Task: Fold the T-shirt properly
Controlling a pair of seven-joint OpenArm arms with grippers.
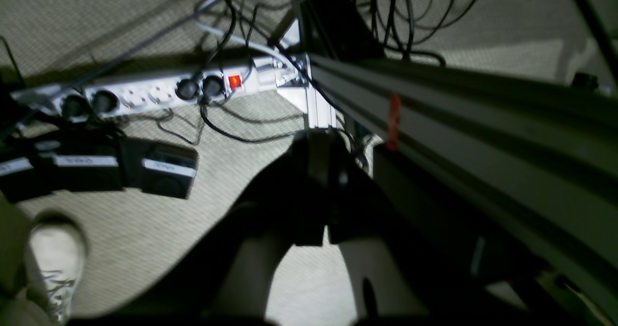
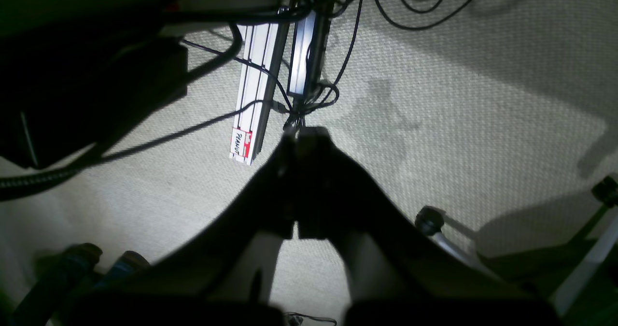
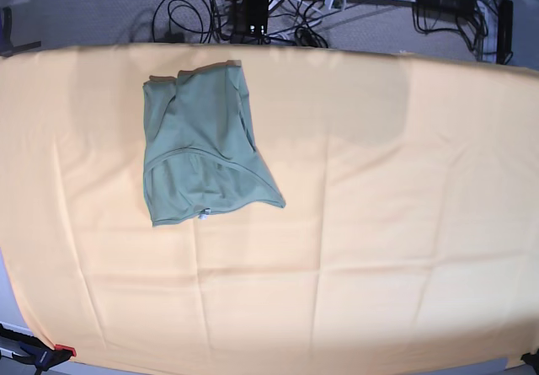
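The sage-green T-shirt [image 3: 202,149] lies in a rough, uneven folded bundle on the left rear part of the yellow-orange cloth [image 3: 379,223], one corner sticking out at its right. No arm shows in the base view. In the left wrist view my left gripper [image 1: 322,145] is a dark shape with its fingers pressed together, hanging over carpeted floor with nothing in it. My right gripper [image 2: 304,135] is likewise shut and empty above the floor in the right wrist view. Neither wrist view shows the T-shirt.
Below the left gripper lie a white power strip [image 1: 154,92], black adapters [image 1: 169,169] and cables; an aluminium frame rail [image 1: 458,137] runs to its right. Another rail [image 2: 253,99] and cables sit under the right gripper. A shoe [image 1: 53,268] is at the lower left.
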